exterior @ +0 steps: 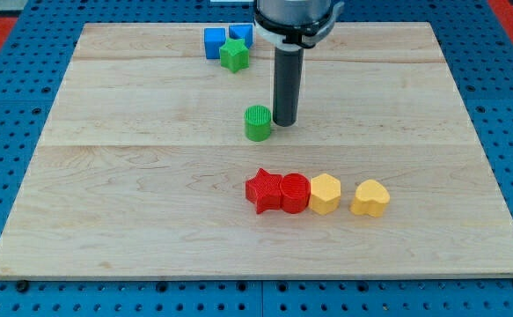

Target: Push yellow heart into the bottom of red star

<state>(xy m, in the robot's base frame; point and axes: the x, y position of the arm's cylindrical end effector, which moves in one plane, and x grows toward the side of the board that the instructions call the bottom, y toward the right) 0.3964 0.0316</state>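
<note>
The yellow heart (pixel 370 198) lies at the lower right of the wooden board, apart from the other blocks. The red star (pixel 263 191) lies to its left in a row, touching a red cylinder (pixel 295 193), which touches a yellow hexagon (pixel 325 193). My tip (pixel 285 121) stands well above this row in the view, right beside a green cylinder (pixel 258 123), on that block's right. The tip is far from the yellow heart and the red star.
Two blue blocks (pixel 214 42) (pixel 241 35) and a green star (pixel 233 55) sit close together near the board's top edge, left of the arm. The wooden board (pixel 106 194) rests on a blue perforated table.
</note>
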